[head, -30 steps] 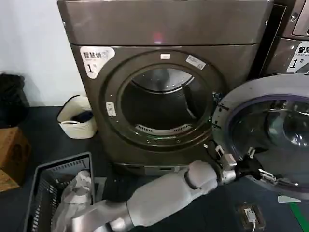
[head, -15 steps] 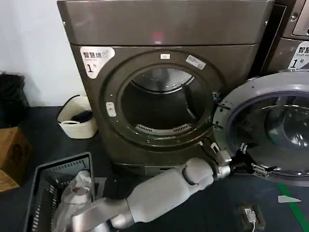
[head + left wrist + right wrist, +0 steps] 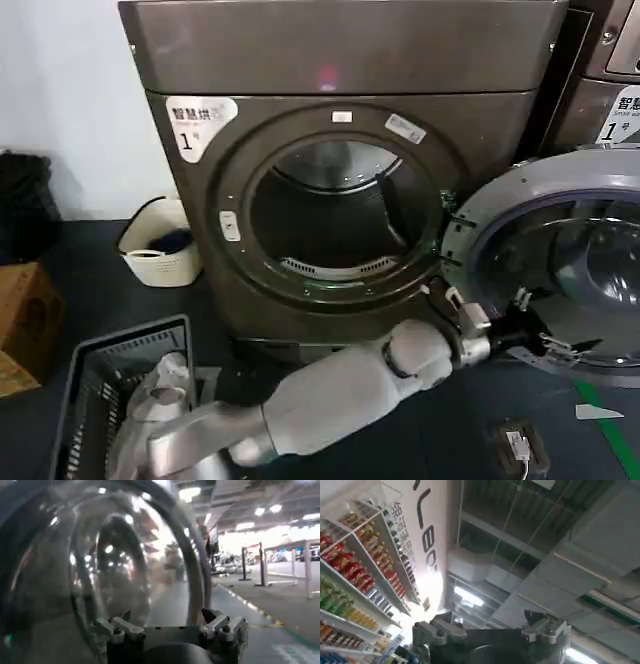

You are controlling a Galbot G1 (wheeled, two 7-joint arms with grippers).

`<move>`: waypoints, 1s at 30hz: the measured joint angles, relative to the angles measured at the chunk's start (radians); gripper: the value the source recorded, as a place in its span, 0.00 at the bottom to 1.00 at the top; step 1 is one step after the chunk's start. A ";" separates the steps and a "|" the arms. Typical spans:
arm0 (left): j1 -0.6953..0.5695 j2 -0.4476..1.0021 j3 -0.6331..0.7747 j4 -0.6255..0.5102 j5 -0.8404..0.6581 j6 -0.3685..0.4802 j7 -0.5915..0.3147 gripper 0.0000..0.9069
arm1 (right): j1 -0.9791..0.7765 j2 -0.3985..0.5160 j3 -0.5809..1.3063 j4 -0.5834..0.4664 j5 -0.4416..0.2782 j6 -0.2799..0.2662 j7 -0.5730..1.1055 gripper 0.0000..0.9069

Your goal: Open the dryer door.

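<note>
Dark floor (image 3: 90,290), white wall (image 3: 70,100), white basket (image 3: 160,255), cardboard box (image 3: 25,320)

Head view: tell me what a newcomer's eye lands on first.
The dryer fills the middle, its round drum opening gaping. To its right the dryer door hangs swung wide open, grey inner side and glass facing out. The left arm reaches across the floor in front, with the left tool at the door's lower rim, fingers spread.

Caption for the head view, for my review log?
Left gripper at the swung-open dryer door; dryer drum exposed.
</note>
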 joint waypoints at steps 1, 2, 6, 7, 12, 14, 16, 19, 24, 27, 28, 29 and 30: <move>-0.001 0.000 -0.001 -0.011 -0.004 0.007 0.000 1.00 | 0.000 0.000 0.000 -0.001 0.001 -0.001 0.001 1.00; -0.001 0.000 -0.003 -0.023 -0.007 0.013 0.000 1.00 | 0.001 0.000 -0.001 -0.003 0.001 -0.001 0.001 1.00; 0.000 0.000 -0.010 -0.076 -0.017 0.009 0.002 1.00 | 0.001 0.001 -0.004 -0.005 0.001 -0.001 0.001 1.00; 0.004 0.005 -0.013 -0.090 -0.021 0.005 0.003 1.00 | 0.002 0.001 -0.004 -0.005 0.001 -0.001 0.000 1.00; 0.007 0.118 -0.012 -0.154 -0.003 -0.011 0.002 1.00 | 0.006 0.001 -0.003 -0.007 0.001 0.000 -0.009 1.00; 0.002 0.157 -0.008 -0.176 0.000 -0.024 0.001 1.00 | 0.006 0.000 -0.004 -0.007 0.001 0.002 -0.012 1.00; -0.005 0.198 -0.007 -0.203 -0.007 -0.037 0.000 1.00 | 0.005 -0.002 -0.003 -0.008 0.001 0.002 -0.013 1.00; -0.012 0.253 -0.012 -0.244 -0.024 -0.049 0.002 1.00 | 0.005 -0.003 -0.002 -0.007 0.001 0.003 -0.016 1.00; -0.017 0.346 -0.014 -0.312 -0.021 -0.058 0.004 1.00 | 0.008 -0.008 -0.002 -0.009 0.001 0.004 -0.026 1.00; -0.016 0.400 -0.015 -0.342 0.027 -0.083 -0.008 1.00 | 0.010 -0.014 -0.003 -0.012 0.001 0.004 -0.033 1.00; -0.015 0.416 -0.015 -0.351 0.034 -0.091 -0.008 1.00 | 0.011 -0.016 -0.003 -0.012 0.001 0.004 -0.034 1.00; -0.015 0.434 -0.015 -0.359 0.038 -0.101 -0.008 1.00 | 0.011 -0.018 -0.003 -0.012 0.001 0.004 -0.035 1.00; -0.015 0.450 -0.015 -0.367 0.042 -0.108 -0.008 1.00 | 0.012 -0.021 -0.004 -0.012 0.001 0.004 -0.036 1.00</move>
